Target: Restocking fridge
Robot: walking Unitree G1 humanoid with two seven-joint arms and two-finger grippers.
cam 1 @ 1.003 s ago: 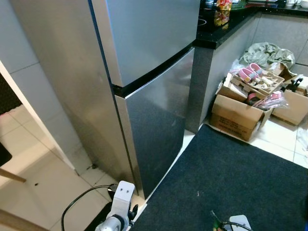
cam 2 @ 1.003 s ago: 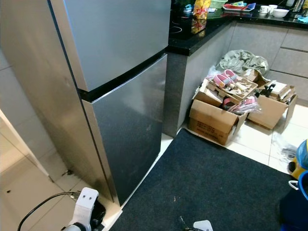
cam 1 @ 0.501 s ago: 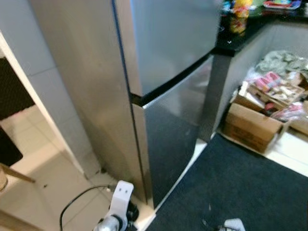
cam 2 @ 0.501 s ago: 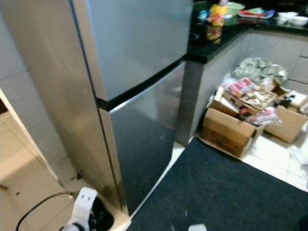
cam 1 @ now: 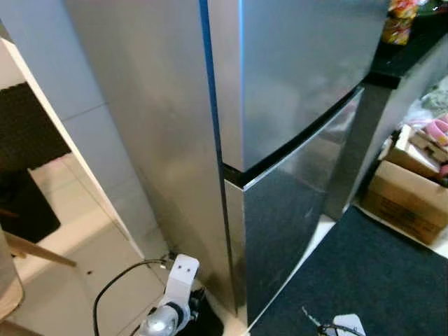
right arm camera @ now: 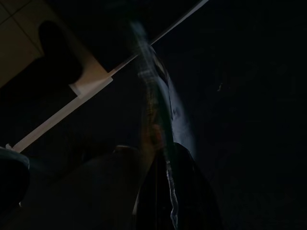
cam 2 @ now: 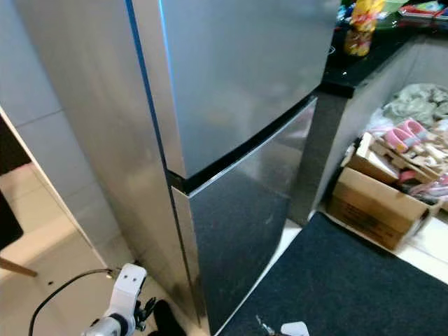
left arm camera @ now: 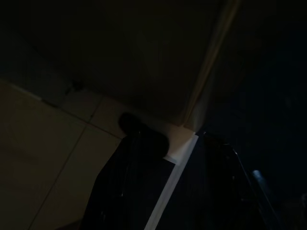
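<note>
The steel fridge (cam 1: 294,119) stands upright, tall axis vertical, both doors closed, its front facing the dark mat (cam 2: 364,280). Beside it sit a black counter (cam 2: 350,70) and cardboard boxes (cam 2: 378,206). The left gripper (left arm camera: 165,191) hangs low by the fridge's bottom corner, fingers apart. The right wrist view is dark and blurred; I cannot tell the right gripper's state.

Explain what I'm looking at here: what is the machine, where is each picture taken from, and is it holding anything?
A walking robot with two arms stands before a closed steel fridge. Two pictures come from its head, looking down. The left arm hangs low near the fridge's bottom corner. A dark mat covers the floor, with cardboard boxes of odds and ends by a black counter. The two dark pictures come from wrist cameras. The left hand hangs over the floor tiles, apparently empty; the right wrist picture is too dark to judge.
</note>
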